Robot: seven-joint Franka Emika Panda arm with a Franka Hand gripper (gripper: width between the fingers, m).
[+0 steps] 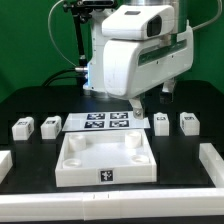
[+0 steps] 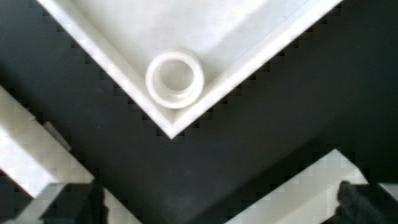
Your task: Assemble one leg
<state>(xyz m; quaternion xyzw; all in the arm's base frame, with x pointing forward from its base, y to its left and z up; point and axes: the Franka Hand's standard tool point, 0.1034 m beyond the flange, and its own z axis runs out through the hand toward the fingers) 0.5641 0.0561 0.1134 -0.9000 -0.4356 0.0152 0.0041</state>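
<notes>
my gripper (image 2: 210, 208) has its fingers apart and empty, the tray (image 2: 267, 35) corner socket (image 2: 175, 78) just beyond the tips — i'd fetch a leg (image 1: 162, 123) first — gripped square and upright.

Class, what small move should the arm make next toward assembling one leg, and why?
Probably shift the gripper toward a nearby leg, on the exterior view's right. Its fingers stand apart holding nothing, and the wrist view shows the tray's corner socket but no leg.
</notes>
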